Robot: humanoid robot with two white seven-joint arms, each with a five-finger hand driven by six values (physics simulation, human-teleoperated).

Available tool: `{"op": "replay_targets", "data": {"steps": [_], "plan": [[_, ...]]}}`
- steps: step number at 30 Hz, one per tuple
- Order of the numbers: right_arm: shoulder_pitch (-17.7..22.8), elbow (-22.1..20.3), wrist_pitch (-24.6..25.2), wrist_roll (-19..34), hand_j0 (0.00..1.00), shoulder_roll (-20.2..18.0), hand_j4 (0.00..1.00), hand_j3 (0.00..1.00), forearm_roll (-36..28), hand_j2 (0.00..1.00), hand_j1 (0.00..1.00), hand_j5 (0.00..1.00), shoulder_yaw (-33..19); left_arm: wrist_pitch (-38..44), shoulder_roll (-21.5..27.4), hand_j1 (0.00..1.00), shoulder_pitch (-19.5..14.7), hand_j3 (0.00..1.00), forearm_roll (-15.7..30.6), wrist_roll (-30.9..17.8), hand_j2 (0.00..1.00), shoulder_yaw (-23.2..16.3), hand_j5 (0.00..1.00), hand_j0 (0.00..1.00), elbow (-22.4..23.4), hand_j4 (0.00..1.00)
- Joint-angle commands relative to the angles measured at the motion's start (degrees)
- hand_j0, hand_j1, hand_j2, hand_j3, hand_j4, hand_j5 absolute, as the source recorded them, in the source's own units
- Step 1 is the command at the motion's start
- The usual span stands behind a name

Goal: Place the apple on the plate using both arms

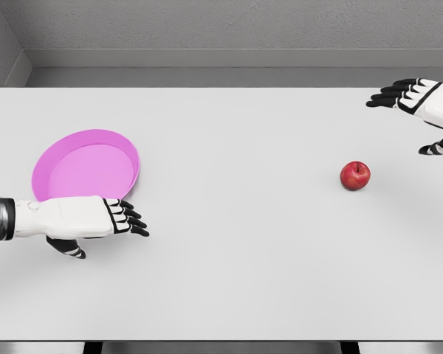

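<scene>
Red apple (355, 175) sits on the desk (244, 258), right side, well apart from the plate (86, 167). Both hands empty, fingers extended: left hand (103, 219) just beside the plate, right hand (413, 96) beyond the apple. We judge the right should descend squarely over the apple, so it cannot roll.

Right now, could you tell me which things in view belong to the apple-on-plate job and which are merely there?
Belonging to the job:
apple
pink plate
left hand, open
right hand, open

Merely there:
white table
</scene>
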Motion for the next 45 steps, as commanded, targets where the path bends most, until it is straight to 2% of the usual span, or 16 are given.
{"op": "replay_targets", "data": {"steps": [1,5,7,9,10,11,12,13,15,24,33,36,37,38,45], "plan": [[0.0,0.0,0.1,0.0,1.0,-0.5,1.0,1.0,-0.3,1.0,1.0,1.0,0.1,0.1,0.1,1.0,0.0,1.0,0.3,-0.1,1.0,0.0,1.0,1.0,0.0,1.0],[-0.3,0.6,0.1,-0.1,1.0,-0.6,1.0,1.0,-0.4,1.0,1.0,1.0,-0.2,0.1,0.1,1.0,0.0,1.0,0.3,-0.1,1.0,0.0,1.0,1.0,0.0,1.0],[-2.2,0.7,0.1,-0.2,1.0,-0.2,1.0,1.0,-0.4,1.0,1.0,1.0,-0.5,0.1,-0.2,1.0,0.0,1.0,0.3,-0.1,1.0,0.0,1.0,1.0,0.0,1.0],[-2.8,1.0,0.1,-0.2,1.0,1.6,1.0,1.0,-0.5,1.0,1.0,1.0,-1.4,0.1,-0.4,1.0,0.0,1.0,0.3,-0.2,1.0,0.0,1.0,1.0,0.0,1.0],[-1.7,1.5,0.1,-0.1,1.0,2.6,1.0,1.0,-2.2,1.0,1.0,1.0,0.0,0.1,-0.4,1.0,0.0,1.0,0.3,-0.2,1.0,0.0,1.0,1.0,0.0,1.0],[0.3,2.4,0.1,0.8,1.0,2.5,1.0,1.0,-4.9,1.0,1.0,1.0,3.8,0.1,-0.4,1.0,0.0,1.0,0.3,-0.2,1.0,0.0,1.0,1.0,0.0,1.0],[0.3,2.4,0.1,3.8,1.0,3.2,1.0,1.0,-5.7,1.0,1.0,1.0,6.2,0.1,-0.4,1.0,0.0,1.0,0.3,-0.2,1.0,0.0,1.0,1.0,0.0,1.0],[0.2,2.4,0.1,6.2,1.0,3.3,1.0,1.0,-7.8,1.0,1.0,1.0,6.4,0.1,-0.4,1.0,0.0,1.0,0.3,-0.2,1.0,0.0,1.0,1.0,0.0,1.0],[0.3,2.4,0.1,6.2,1.0,2.7,1.0,1.0,-11.3,1.0,1.0,1.0,6.4,0.1,-0.4,1.0,0.0,1.0,0.3,-0.2,1.0,0.0,1.0,1.0,0.0,1.0],[0.8,2.7,0.1,6.2,1.0,2.6,1.0,1.0,-11.4,1.0,1.0,1.0,6.5,0.1,-0.4,1.0,0.0,1.0,0.3,-0.2,1.0,0.0,1.0,1.0,0.0,1.0],[0.4,6.7,0.1,6.2,1.0,3.3,1.0,1.0,-11.5,1.0,1.0,1.0,8.6,0.1,-0.4,1.0,-0.2,1.0,0.3,-0.2,1.0,0.0,1.0,1.0,0.1,1.0],[0.1,6.8,0.1,6.2,1.0,3.5,1.0,1.0,-11.2,1.0,1.0,1.0,8.7,0.1,-0.4,1.0,-0.2,1.0,0.3,-0.2,1.0,0.0,1.0,1.0,0.1,1.0],[-0.3,6.8,0.1,6.2,1.0,5.3,1.0,1.0,-10.9,1.0,1.0,1.0,8.7,0.1,-0.5,1.0,-0.2,1.0,0.3,-0.2,1.0,0.0,1.0,1.0,0.1,1.0],[-0.7,6.4,0.1,6.2,1.0,5.6,1.0,1.0,-10.6,1.0,1.0,1.0,8.7,0.1,-0.5,1.0,-0.2,1.0,0.3,-0.2,1.0,0.0,1.0,1.0,0.1,1.0],[-0.4,5.6,0.1,6.2,1.0,5.9,1.0,1.0,-11.0,1.0,1.0,1.0,8.7,0.1,-0.4,1.0,-0.2,1.0,0.3,-0.2,1.0,0.0,1.0,1.0,0.1,1.0]]}}
